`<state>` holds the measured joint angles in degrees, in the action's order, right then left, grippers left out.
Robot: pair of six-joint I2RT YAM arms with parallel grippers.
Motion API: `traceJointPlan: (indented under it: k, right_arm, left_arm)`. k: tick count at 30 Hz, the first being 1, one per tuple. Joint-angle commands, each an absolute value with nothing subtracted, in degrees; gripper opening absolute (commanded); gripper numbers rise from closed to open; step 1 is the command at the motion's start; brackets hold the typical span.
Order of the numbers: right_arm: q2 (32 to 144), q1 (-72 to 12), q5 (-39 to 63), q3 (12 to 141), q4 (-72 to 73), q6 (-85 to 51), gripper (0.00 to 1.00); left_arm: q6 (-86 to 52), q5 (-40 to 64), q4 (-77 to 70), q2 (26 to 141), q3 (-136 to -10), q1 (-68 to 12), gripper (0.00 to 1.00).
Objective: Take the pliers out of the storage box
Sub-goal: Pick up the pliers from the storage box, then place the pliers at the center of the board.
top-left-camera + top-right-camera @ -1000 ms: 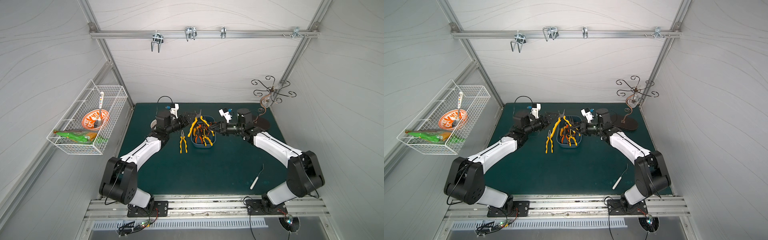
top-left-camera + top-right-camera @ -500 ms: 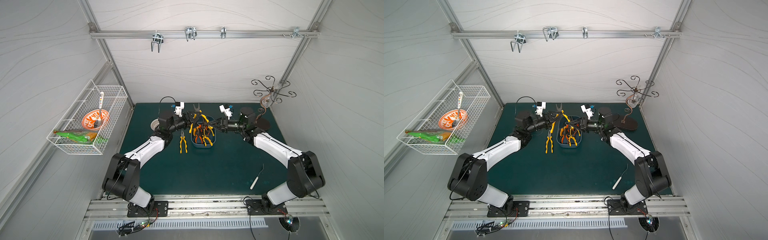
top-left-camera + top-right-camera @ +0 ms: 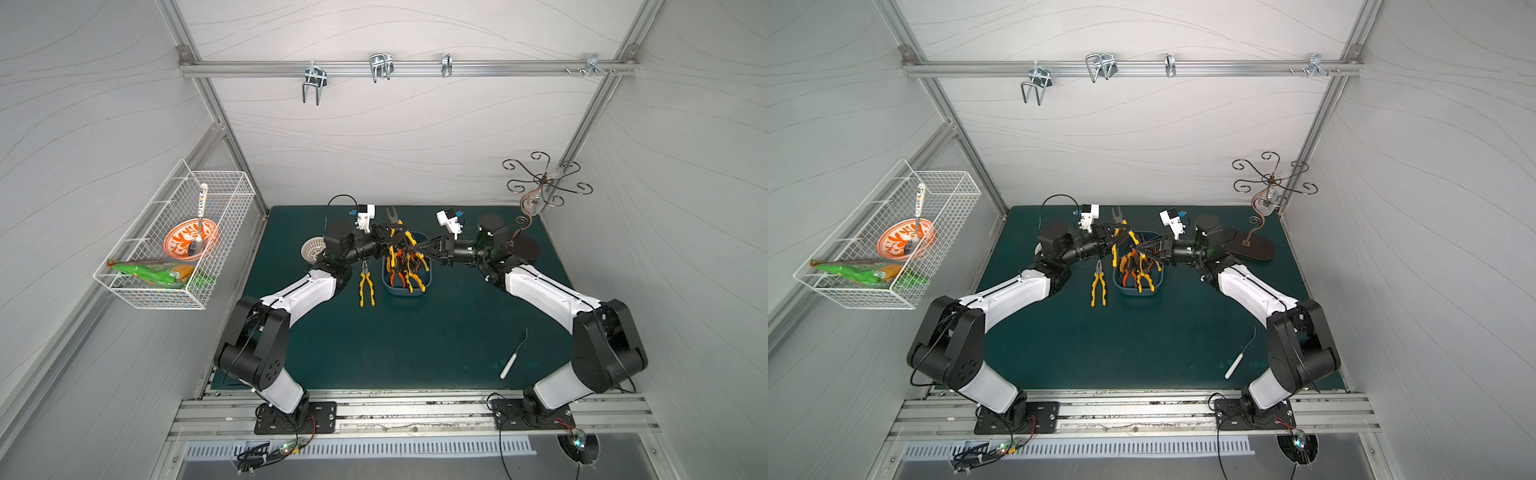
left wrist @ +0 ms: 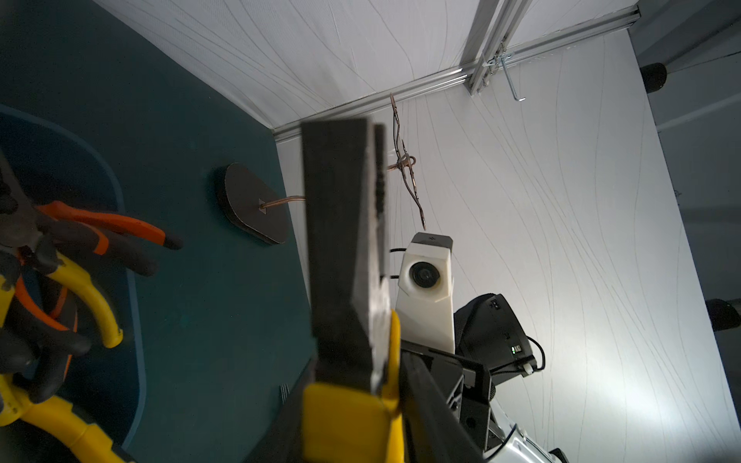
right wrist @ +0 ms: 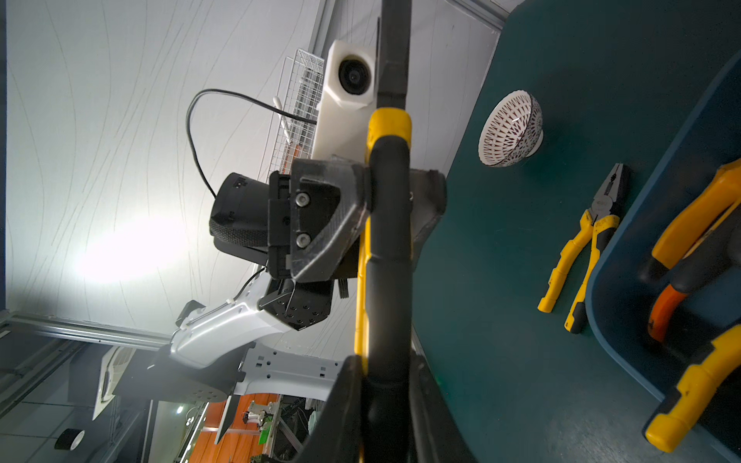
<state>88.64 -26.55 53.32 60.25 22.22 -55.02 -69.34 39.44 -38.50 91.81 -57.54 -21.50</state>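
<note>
One pair of pliers [image 3: 391, 217] with yellow-and-black handles hangs above the slate-blue storage box [image 3: 405, 289], its dark head pointing up and back. My left gripper [image 3: 395, 237] is shut on it near the head end of the handles. My right gripper [image 3: 411, 248] is shut on the handles further down. In the left wrist view the dark head [image 4: 341, 248] rises straight out of my fingers. In the right wrist view the black handle [image 5: 389, 240] runs out from between my fingers. Several more pliers [image 3: 405, 268] lie tangled in the box. Another pair [image 3: 365, 284] lies on the mat left of it.
A small white perforated bowl [image 3: 312, 249] sits behind the left arm. A dark stand with curled hooks [image 3: 528, 245] is at the back right. A white-handled hook tool [image 3: 512, 357] lies front right. A white wire basket [image 3: 174, 245] hangs on the left wall.
My left gripper has moved in to the pliers that the right gripper holds over the box and has shut on them. The right gripper has kept its grip and barely moved.
</note>
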Motion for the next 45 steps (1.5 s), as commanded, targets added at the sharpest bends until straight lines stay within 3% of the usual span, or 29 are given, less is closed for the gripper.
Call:
traceJointPlan:
  k: [1, 5, 7, 12, 15, 19, 22, 30, 35, 39, 45]
  right_arm:
    - [89.0, -27.4, 55.2, 61.7, 25.0, -52.8, 0.0]
    - [88.6, -27.7, 54.9, 62.4, 21.4, -50.5, 0.0]
    - [87.9, -28.0, 54.5, 62.5, 19.4, -48.8, 0.03]
    - [85.7, -29.6, 51.4, 63.2, 11.7, -41.6, 0.53]
    - [85.4, -30.1, 50.8, 63.5, 9.3, -39.3, 0.76]
    - [85.1, -30.3, 49.7, 63.8, 5.7, -34.9, 0.93]
    - [84.4, -31.1, 47.7, 64.3, 2.0, -30.3, 0.99]
    - [83.0, -38.2, 37.9, 65.8, -3.9, -16.0, 0.99]
    - [83.2, -45.0, 28.3, 66.9, -6.2, -7.5, 0.99]
    - [84.6, -48.1, 25.0, 67.7, -6.7, -3.9, 0.99]
    - [85.6, -49.8, 22.8, 68.1, -7.5, -1.9, 0.99]
  left_arm:
    - [-69.7, 39.1, -43.4, 92.4, -60.8, -21.7, 0.21]
    - [-69.3, 39.4, -43.4, 92.4, -60.5, -21.7, 0.01]
    - [-68.7, 39.6, -42.7, 92.4, -60.3, -21.7, 0.0]
    - [-65.8, 41.3, -39.5, 91.6, -60.2, -21.3, 0.0]
    - [-62.6, 42.8, -36.4, 90.0, -59.7, -20.0, 0.0]
    - [-54.5, 44.9, -27.2, 86.3, -58.4, -16.4, 0.0]
    - [-46.4, 46.6, -15.3, 83.1, -57.7, -12.5, 0.0]
    - [-24.8, 50.9, 11.3, 78.9, -57.9, -0.5, 0.0]
    - [-17.5, 50.1, 20.3, 81.9, -60.6, 4.7, 0.0]
    - [-9.4, 42.2, 30.1, 86.4, -65.3, 5.0, 0.0]
    - [-9.0, 34.1, 29.0, 89.6, -64.5, 2.4, 0.0]
